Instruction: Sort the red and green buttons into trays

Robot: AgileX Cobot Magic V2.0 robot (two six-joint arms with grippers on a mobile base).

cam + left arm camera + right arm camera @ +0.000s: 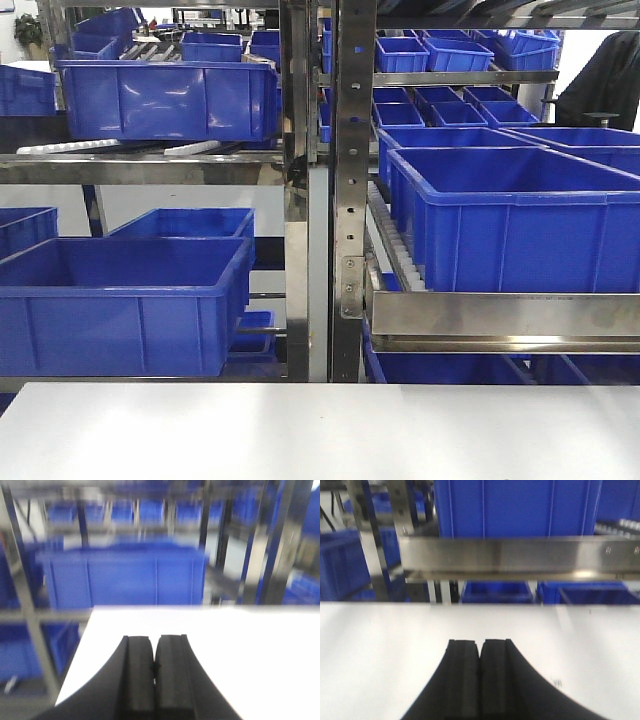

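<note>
The left gripper [154, 677] is clenched, pads pressed together on nothing, above the white table [260, 655]. The right gripper [480, 677] is clenched empty too. Beyond the table stands a steel rack [347, 190] of blue crates [120, 305]. No buttons or trays show in any view.

Matte black on left gripper [154, 647]: two blocky fingers [140, 675], flat-topped, outer edges flaring in a smooth curve toward the base. Same build on right gripper [480, 650], black, faint sheen, small step at each tip.
</note>
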